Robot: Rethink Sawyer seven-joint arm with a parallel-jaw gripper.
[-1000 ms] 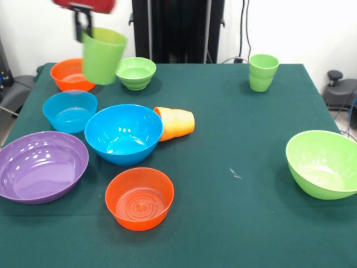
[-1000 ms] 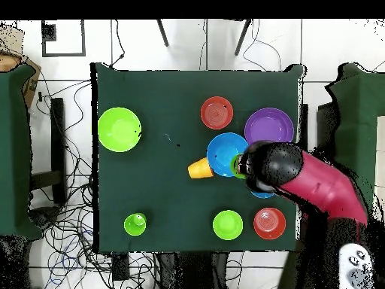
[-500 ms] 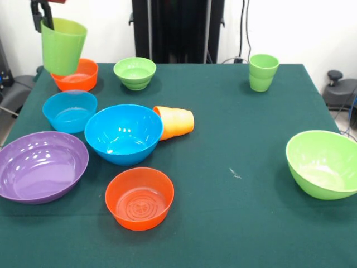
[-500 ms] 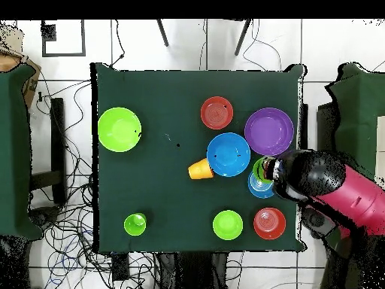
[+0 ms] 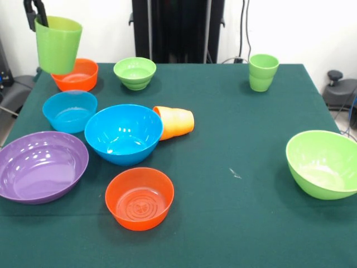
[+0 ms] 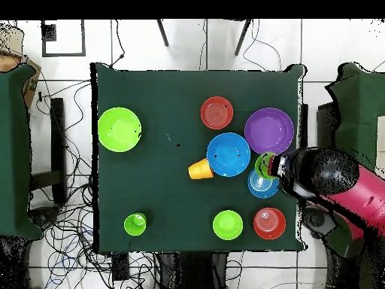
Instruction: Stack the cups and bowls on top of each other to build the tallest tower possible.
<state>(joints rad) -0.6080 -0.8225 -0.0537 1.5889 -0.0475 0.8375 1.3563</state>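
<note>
Nearest in front view: orange bowl (image 5: pixel 139 198) sitting upright alone, w/ purple bowl (image 5: pixel 40 166) to its left and big lime bowl (image 5: pixel 322 163) lying well apart at right edge. Behind those, blue bowl (image 5: pixel 124 133) is touching an orange cup (image 5: pixel 175 123) that is lying on its side; light blue bowl (image 5: pixel 70 110) is sitting just beside. Farther back: 2nd orange bowl (image 5: pixel 81 75), small lime bowl (image 5: pixel 135 72), and a green cup.

Gripper (image 5: pixel 34 14) is holding a big green cup (image 5: pixel 57 44) by the rim, up in the air, far left, above the 2nd orange bowl and light blue bowl.

Progress, my read: barely begun. No tower standing yet; nothing's stacked. Nearly all pcs are waiting on the table (image 5: pixel 234 212).

No brands, labels or writing readable.
</note>
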